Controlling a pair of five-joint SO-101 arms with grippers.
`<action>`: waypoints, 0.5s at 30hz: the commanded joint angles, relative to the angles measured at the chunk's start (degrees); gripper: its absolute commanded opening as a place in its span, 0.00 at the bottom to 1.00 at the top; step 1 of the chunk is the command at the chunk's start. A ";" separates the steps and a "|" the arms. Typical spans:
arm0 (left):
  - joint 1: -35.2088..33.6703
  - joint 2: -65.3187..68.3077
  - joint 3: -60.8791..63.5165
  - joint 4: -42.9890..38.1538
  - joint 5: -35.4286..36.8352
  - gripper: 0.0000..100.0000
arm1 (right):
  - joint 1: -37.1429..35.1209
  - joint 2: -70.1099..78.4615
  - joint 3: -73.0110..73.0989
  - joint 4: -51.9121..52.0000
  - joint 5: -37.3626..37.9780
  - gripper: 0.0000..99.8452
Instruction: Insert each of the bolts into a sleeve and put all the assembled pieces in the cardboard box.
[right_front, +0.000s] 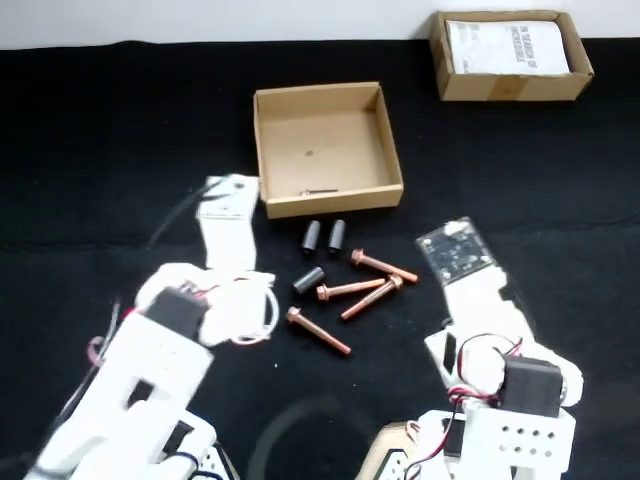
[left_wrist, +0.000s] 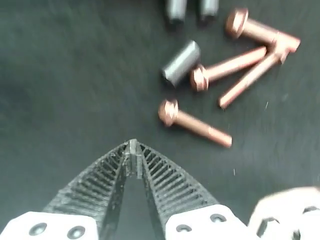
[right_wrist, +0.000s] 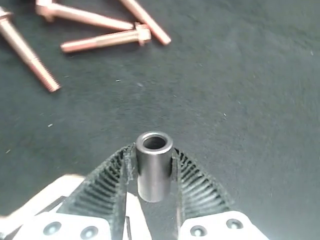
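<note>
**Sleeve in claw, bolts waiting on the tabletop**

The right claw (right_wrist: 151, 151) is clenched on a dark sleeve (right_wrist: 154, 170), whose open bore faces the wrist camera above the black tabletop (right_front: 120, 150). The left claw (left_wrist: 132, 146) is clenched on nothing, its tips meeting near the nearest bolt (left_wrist: 195, 123). Four copper bolts (right_front: 350, 289) lie loose between the two arms, three in a loose cluster and one apart, nearer the left arm. Three spare sleeves (right_front: 311, 236) wait nearby: two just in front of the cardboard box (right_front: 330, 200), one on its side beside a bolt head. The box stands open and holds one assembled piece.

A later pairing appears to be in hand, with no bolt yet seated. The next move likely calls for the left claw to release, take a bolt by its head end and line the threaded tip up squarely with the held bore.

A second box (right_front: 510, 88) at the far corner holds a printed sheet (right_front: 505, 45); its lettering is too small to read.
</note>
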 joint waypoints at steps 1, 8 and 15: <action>3.12 7.60 -5.49 0.35 4.92 0.01 | 3.30 -0.84 2.24 -2.86 1.76 0.01; 6.02 22.55 -12.79 0.79 10.73 0.25 | 9.98 -0.84 4.62 -6.90 5.80 0.01; 5.58 36.53 -20.00 0.44 16.09 0.23 | 11.74 -0.84 4.88 -7.34 6.77 0.01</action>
